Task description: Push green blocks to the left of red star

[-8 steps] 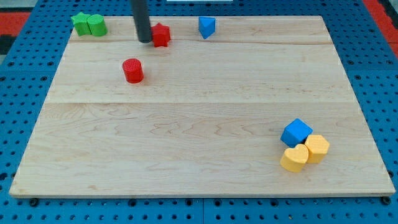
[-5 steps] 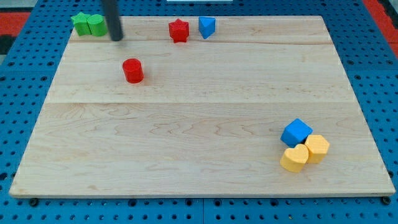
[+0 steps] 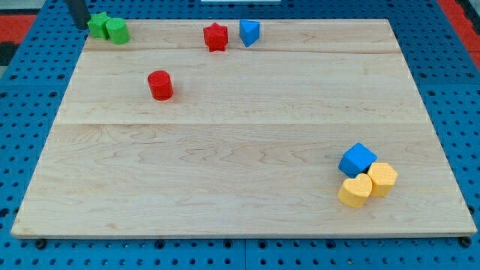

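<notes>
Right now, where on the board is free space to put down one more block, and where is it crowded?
The wide middle, between the red cylinder and the blue cube, is bare. So is the view's bottom left. Crowded: the top-left corner, where my tip stands beside the green blocks, and the yellow blocks.

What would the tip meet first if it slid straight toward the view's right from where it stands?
Most likely the green blocks: my tip stands just to their left at the view's top left corner. Beyond them comes the red star. Depth is hard to judge.
</notes>
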`<state>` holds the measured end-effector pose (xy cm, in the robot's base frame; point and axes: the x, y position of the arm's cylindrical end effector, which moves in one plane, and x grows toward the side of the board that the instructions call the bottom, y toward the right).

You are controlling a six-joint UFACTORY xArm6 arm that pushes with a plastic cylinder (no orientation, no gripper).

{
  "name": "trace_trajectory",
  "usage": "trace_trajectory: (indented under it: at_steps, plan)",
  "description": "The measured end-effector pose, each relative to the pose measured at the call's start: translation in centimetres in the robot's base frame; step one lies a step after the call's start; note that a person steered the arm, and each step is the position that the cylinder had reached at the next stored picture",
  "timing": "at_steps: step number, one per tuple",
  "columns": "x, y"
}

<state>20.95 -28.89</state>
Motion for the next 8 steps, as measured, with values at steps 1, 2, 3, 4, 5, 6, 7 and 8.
trace_trajectory:
  at_steps: [1, 2, 3, 4, 5, 6, 7, 8]
  plan:
    - [0.5, 4.0]
    - [0.5, 7.9]
    - [0.8, 12.1]
    - [2.5, 16.1]
    - [3.5, 18.1]
    - [3.5, 13.8]
    - [6.0, 12.9]
    - [9.5, 12.3]
